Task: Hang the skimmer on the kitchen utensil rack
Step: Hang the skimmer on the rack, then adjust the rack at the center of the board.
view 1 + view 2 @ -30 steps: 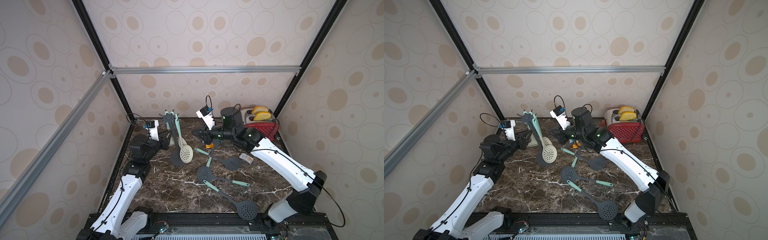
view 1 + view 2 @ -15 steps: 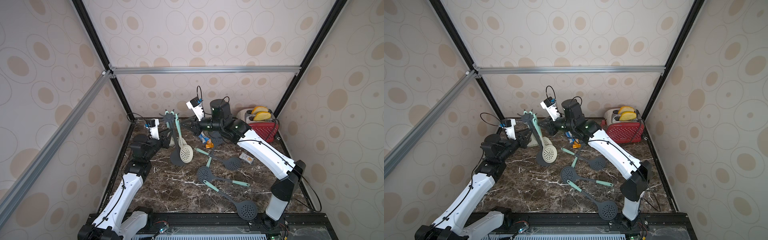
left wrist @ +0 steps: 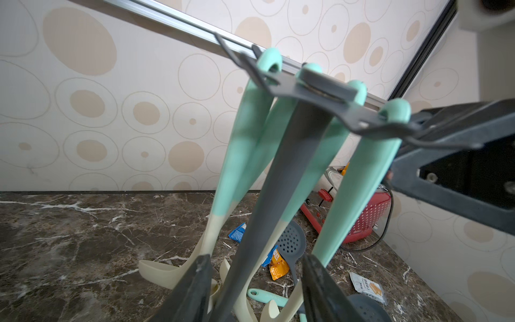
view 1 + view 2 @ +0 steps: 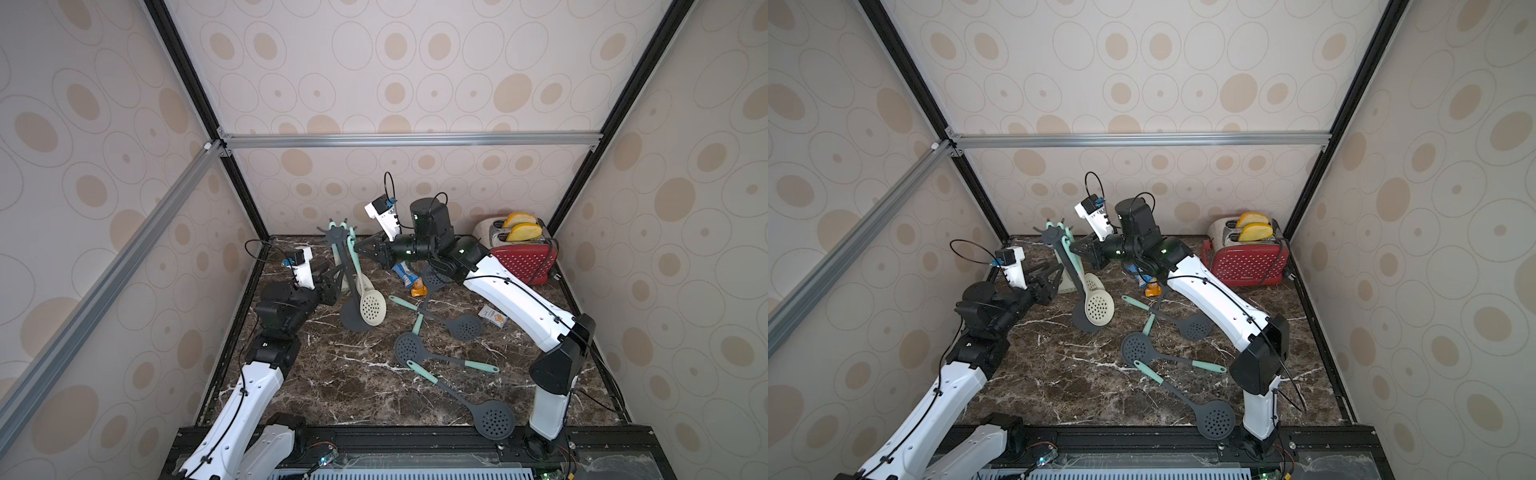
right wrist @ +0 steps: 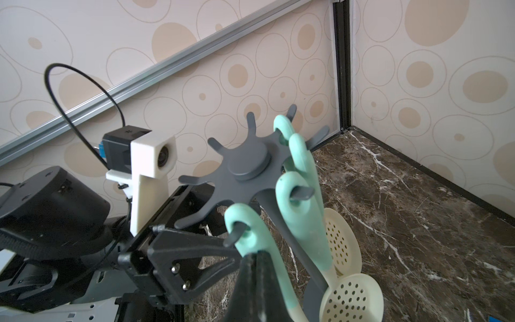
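Dark grey on the kitchen utensil rack [image 4: 337, 237], with mint-green handles and cream, hole-dotted heads on the hung skimmers [image 4: 372, 306]. Dark brown marble veined in white across the tabletop [image 4: 353, 374]; red with small pale dots on the toaster [image 4: 523, 259].

Both top views look from high above the near edge of the desk [image 4: 353, 386], tilted down toward the back wall [image 4: 395, 187]. They are far enough off to take in the whole desk, the rack [image 4: 335, 235] and the toaster [image 4: 521, 259], and share nearly everything, with only a slight sideways offset between them. The left wrist view sits low and very close to the rack [image 3: 278, 181], looking up along its pole and past it to the toaster [image 3: 370, 214]. The right wrist view is close to the rack [image 5: 248, 164], just above its top, facing the left wrist camera [image 5: 156, 156] and a corner of the desk [image 5: 418, 209]. All four views share the rack.
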Available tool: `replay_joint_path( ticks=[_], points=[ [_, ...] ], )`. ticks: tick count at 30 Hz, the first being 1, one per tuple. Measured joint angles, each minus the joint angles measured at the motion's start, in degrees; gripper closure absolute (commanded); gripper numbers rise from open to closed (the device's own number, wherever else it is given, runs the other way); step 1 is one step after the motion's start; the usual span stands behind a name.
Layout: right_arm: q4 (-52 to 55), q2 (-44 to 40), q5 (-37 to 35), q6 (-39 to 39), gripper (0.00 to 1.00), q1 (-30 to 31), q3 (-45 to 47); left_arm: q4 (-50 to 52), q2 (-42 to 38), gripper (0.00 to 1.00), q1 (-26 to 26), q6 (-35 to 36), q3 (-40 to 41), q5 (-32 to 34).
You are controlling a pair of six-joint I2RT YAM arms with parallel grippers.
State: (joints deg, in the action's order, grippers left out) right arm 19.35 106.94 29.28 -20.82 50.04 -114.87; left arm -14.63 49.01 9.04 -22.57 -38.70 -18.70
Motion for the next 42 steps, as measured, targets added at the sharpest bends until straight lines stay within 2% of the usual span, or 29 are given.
replay_joint_path(
  ticks=[5, 13, 21, 35, 42],
  points=[
    [0.55, -3.34, -1.86, 1.2, 1.0, 0.09, 5.4, -3.78, 1.11, 0.56, 0.0, -0.59, 2.69, 0.37],
    [2.62, -17.94, -7.32, 5.38, 1.0, 0.07, 20.5, -12.02, 9.27, 0.56, 0.0, -2.64, 4.44, -3.48],
    [3.26, -29.62, -12.31, 7.74, 1.0, -0.52, 30.05, -14.45, 14.21, 0.55, 0.0, -2.27, 3.76, -5.95],
    [5.75, -35.93, -15.98, 7.98, 1.0, -0.98, 38.66, -15.39, 22.88, 0.52, 0.0, 1.16, 1.22, -8.13],
    [6.01, -37.35, -16.41, 7.85, 1.0, -1.33, 40.17, -16.28, 25.73, 0.62, 0.07, 1.81, 0.59, -9.18]
  ],
)
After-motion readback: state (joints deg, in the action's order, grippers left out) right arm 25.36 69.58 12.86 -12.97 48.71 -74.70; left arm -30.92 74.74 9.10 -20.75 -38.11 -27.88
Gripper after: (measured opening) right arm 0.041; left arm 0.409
